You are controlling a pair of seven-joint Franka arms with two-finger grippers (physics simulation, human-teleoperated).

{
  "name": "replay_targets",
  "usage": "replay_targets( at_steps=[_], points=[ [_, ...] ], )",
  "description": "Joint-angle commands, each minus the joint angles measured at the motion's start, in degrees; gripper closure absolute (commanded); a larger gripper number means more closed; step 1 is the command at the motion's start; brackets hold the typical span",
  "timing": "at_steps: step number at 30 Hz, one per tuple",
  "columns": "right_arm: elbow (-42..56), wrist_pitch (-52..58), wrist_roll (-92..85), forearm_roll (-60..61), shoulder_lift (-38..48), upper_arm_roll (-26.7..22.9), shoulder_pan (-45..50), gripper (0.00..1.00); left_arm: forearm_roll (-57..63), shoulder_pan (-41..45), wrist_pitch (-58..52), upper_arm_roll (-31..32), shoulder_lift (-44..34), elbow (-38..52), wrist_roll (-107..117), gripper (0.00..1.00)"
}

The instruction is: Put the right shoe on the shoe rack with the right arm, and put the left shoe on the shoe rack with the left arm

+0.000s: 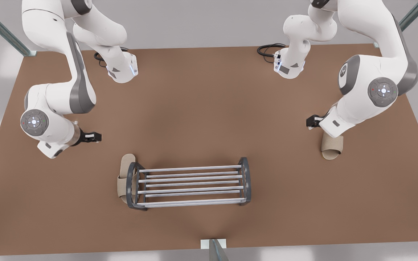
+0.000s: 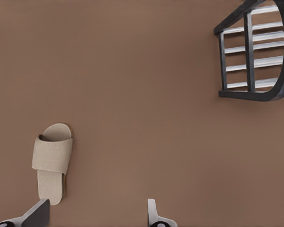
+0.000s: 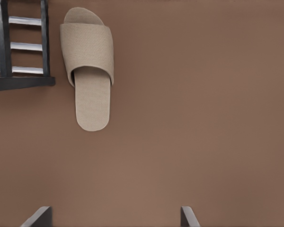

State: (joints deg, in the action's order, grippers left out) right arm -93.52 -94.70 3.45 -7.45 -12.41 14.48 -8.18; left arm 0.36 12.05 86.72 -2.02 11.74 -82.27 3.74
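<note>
1. A plain brown table [image 1: 209, 94] with a matte, even surface spans the front view.
2. Beyond its far edge lies a pale grey floor [image 1: 194, 21].
3. 2 glassy green-tinted struts [image 1: 2, 29] run diagonally off the far corners.
4. A third strut with a pale base plate [image 1: 214, 246] stands at the middle of the near edge.
5. The light is soft, leaving faint shadows.

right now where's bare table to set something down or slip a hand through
Free: the broad stretch between the shoe rack and the far slipper, and the table's middle between both arms. Crowded: the rack's end at the front view's left, where the other slipper lies beside its frame.
</note>
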Motion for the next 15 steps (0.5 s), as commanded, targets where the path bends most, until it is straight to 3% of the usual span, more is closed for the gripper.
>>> replay_targets(
  at_steps=[1, 3, 4, 5, 6, 8, 9, 11, 15],
  points=[
    [0.09, -4.79, 1.83, -0.02, -0.07, 0.02, 0.01, 0.0, 0.0, -0.01, 3.11, 0.0, -0.05, -0.08, 0.83, 0.0],
    [0.44, -5.41, 2.09, -0.02, -0.16, 0.02, 0.18, 0.0, -0.09, -2.38, -1.89, -1.49, -0.23, -5.26, 0.13, 0.0],
    [0.35, -5.67, 2.18, -0.1, -0.16, 0.02, 0.45, 0.0, -9.74, -7.82, 1.6, -6.4, -0.93, -12.1, -15.05, 0.0],
    [-1.4, -8.39, 2.44, -0.63, 1.07, 0.29, 1.68, 0.0, -15.11, -8.01, 16.26, -12.65, -4.17, -26.16, -26.31, 0.0],
    [-5.35, -13.92, 2.44, -4.41, 3.35, 0.29, 3.52, 0.0, -21.53, -8.01, 35.34, -13.8, -6.9, -39.35, -33.88, 0.0],
    [-12.3, -22.45, 2.44, -4.76, 5.38, 0.29, 4.23, 0.0, -39.1, -7.74, 61.98, -13.1, -7.52, -51.67, -52.94, 0.0],
    [-12.83, -23.33, 2.01, -5.2, 4.68, 0.29, 4.58, 0.0, -48.33, -7.48, 66.91, -12.75, -7.87, -53.6, -62.43, 0.0],
    [-14.24, -26.5, -1.33, -7.4, 3.54, 0.2, 3.7, 0.0, -79.87, -6.86, 69.2, -12.31, -8.05, -56.95, -95.29, 0.0],
    [-20.47, -50.93, -26.55, -8.8, 2.65, 0.11, 1.42, 0.0, -89.64, -7.48, 70.69, -13.01, -8.49, -62.04, -114.81, 0.0]
  ],
)
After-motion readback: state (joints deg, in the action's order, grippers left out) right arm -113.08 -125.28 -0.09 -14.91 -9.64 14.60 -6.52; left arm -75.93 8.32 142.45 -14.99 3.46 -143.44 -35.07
